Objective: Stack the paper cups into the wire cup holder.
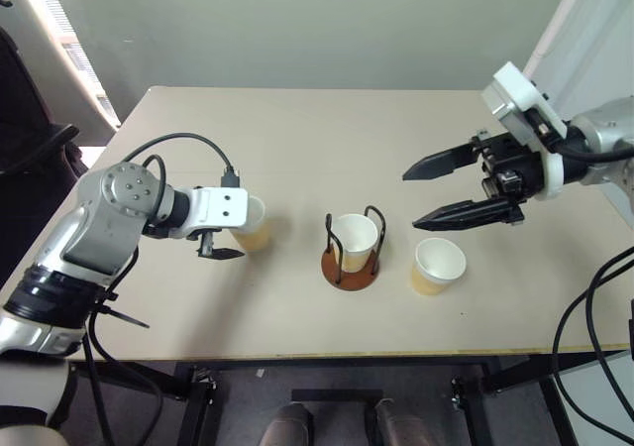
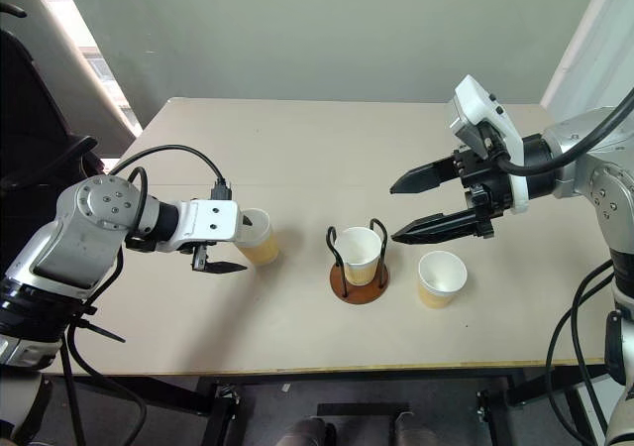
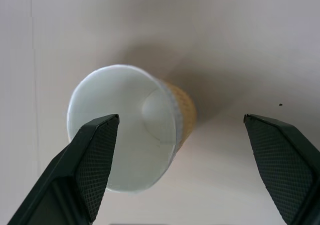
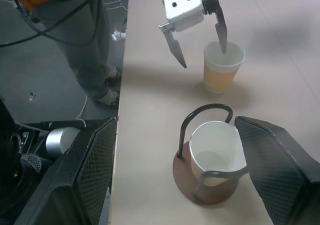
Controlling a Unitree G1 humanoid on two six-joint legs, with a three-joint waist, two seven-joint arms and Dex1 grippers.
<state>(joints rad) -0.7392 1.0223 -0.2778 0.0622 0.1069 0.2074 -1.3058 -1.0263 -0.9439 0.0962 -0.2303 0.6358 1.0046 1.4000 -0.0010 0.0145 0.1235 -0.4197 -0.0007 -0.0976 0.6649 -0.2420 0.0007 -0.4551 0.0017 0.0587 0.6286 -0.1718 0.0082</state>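
Three tan paper cups with white insides stand upright on the table. One cup (image 1: 355, 238) sits inside the wire cup holder (image 1: 342, 276), whose black loops rise from a reddish-brown disc. A second cup (image 1: 437, 266) stands just right of the holder. The third cup (image 1: 252, 224) stands to the holder's left. My left gripper (image 3: 180, 119) hangs open just above that cup, one finger (image 4: 221, 35) over its mouth and the other finger (image 4: 176, 47) outside it. My right gripper (image 1: 411, 200) is open and empty in the air, above and behind the right-hand cup, pointing left.
The beige table (image 1: 297, 129) has open surface behind the cups, and its front edge (image 1: 396, 352) lies close to me. A dark chair (image 1: 30, 139) stands off the table's left side. A black cable (image 1: 188, 141) loops over my left forearm.
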